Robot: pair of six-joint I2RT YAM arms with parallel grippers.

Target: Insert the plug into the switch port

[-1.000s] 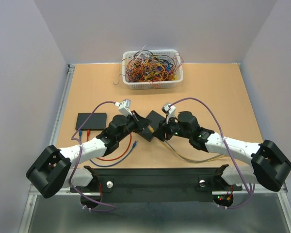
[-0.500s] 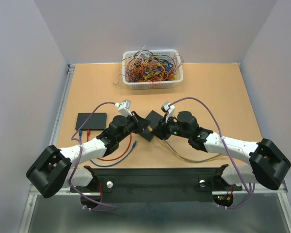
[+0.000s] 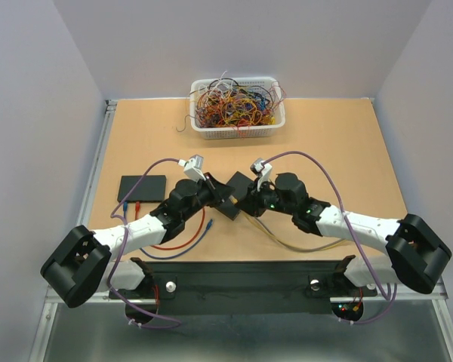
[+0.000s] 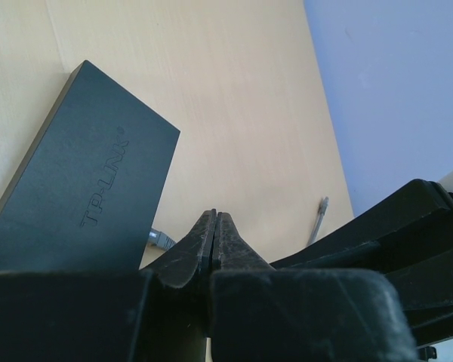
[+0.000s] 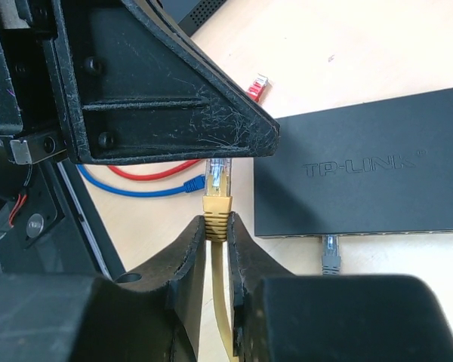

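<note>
Two robot arms meet at the middle of a tan wooden table (image 3: 332, 151), their grippers nearly nose to nose beside a flat matte-black switch box (image 3: 241, 182) marked TP-LINK. The right gripper (image 5: 217, 225) pinches a yellow network plug (image 5: 217, 192) by its boot. One finger presses on each side, the plug's clear tip points away from the wrist, and the yellow cable trails back between the fingers.

The plug sits just left of the box in the right wrist view, apart from it and outside any socket. Its tip lies close under the black body of the left gripper (image 4: 214, 226), whose fingers are pressed flat together with nothing seen between them.

The switch port (image 5: 392, 231) row runs along the box's narrow near edge, visible only as a thin strip. A grey plug (image 5: 330, 255) is already seated in that edge.

A red cable (image 5: 147, 172) and a blue cable (image 5: 136, 188) loop on the table near the left arm. A second black rectangular box (image 3: 142, 187) lies well to the left. At the far edge stands a white plastic basket (image 3: 204, 130) heaped with tangled coloured wires.
</note>
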